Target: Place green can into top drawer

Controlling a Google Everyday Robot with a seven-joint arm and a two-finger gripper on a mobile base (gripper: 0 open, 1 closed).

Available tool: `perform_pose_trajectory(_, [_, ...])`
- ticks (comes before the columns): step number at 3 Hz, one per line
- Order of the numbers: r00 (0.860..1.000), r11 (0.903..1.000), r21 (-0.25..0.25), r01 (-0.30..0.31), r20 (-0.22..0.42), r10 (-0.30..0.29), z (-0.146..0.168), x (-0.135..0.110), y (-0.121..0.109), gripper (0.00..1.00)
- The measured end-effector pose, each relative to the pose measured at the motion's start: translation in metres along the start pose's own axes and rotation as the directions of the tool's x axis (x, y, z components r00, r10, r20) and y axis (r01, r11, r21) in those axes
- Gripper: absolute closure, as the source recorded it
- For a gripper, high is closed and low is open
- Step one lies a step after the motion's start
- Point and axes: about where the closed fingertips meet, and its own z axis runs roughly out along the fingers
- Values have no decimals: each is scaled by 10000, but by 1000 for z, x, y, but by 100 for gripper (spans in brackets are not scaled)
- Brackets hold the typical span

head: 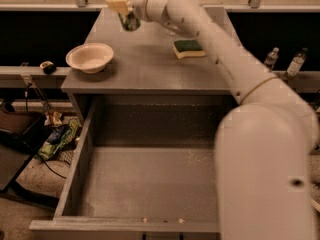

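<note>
Pincer (125,10): pinching green can from the side, behind bowl and to its right.
Green can (130,22): in the pincer, behind bowl, over far tabletop (150,70); no contact with tabletop.
Bowl (90,57): near left tabletop edge.
Top drawer (145,184): pulled open, below and in front of bowl.
Sponge (189,48): right of bowl, well apart, lying flat.

Warm, dim light reaches me from overhead: the arm (260,149) glows pale, the gripper (122,6) above the counter's (150,69) far left end looks washed out (edges smeared), and shadow pools under the counter lip inside the top drawer (150,184).
</note>
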Motion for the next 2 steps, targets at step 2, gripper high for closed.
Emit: perform_pose_trajectory(2, [9859,9796,1995,242,1578,-565,-139,-122,11,100])
